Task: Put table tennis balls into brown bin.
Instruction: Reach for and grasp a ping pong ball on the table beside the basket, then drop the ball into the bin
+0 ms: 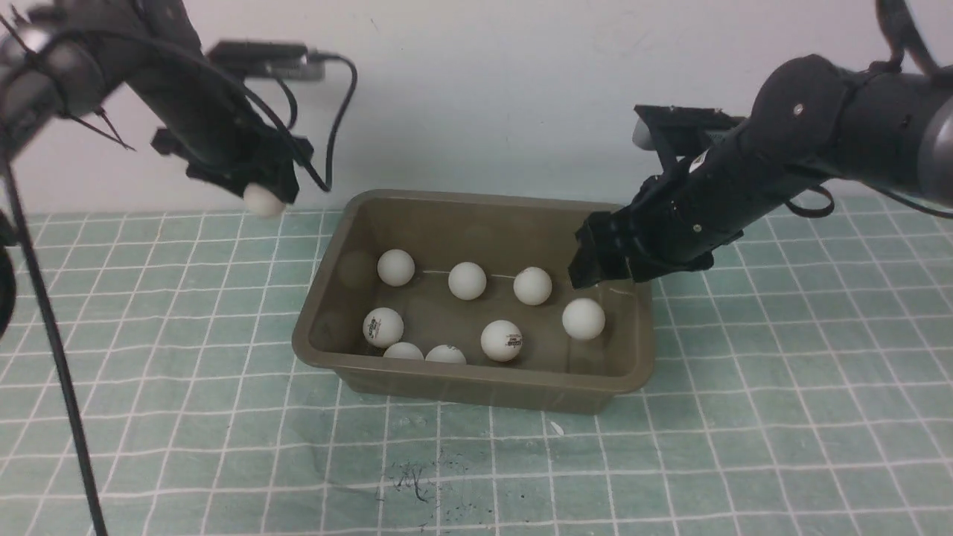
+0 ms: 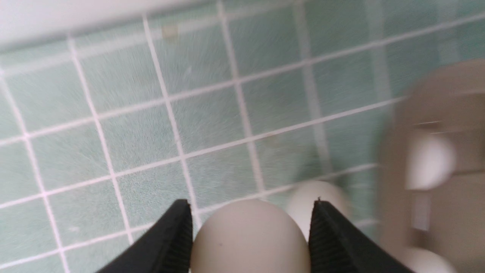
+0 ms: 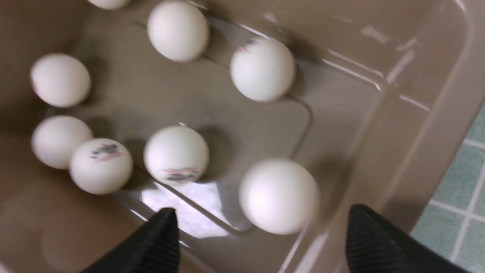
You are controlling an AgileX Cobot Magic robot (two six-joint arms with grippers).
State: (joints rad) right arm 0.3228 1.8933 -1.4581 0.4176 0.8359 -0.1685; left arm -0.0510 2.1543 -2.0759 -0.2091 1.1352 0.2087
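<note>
My left gripper (image 1: 266, 192) hangs above the mat, left of the brown bin (image 1: 476, 388), shut on a white table tennis ball (image 1: 262, 201). In the left wrist view that ball (image 2: 250, 239) fills the gap between the black fingers (image 2: 176, 237). A second white ball (image 2: 303, 199) shows just behind it. My right gripper (image 1: 598, 262) is over the bin's right end, open. A blurred loose ball (image 3: 278, 195) lies below its spread fingers (image 3: 163, 239), apart from both. Several more balls (image 1: 467, 281) rest on the bin floor (image 3: 151, 87).
The bin sits on a green cutting mat with a white grid (image 1: 186, 417). A white wall (image 1: 484, 89) rises behind it. A black cable (image 1: 339, 112) loops from the left arm, and a thin dark rod (image 1: 52, 350) slants down the left edge.
</note>
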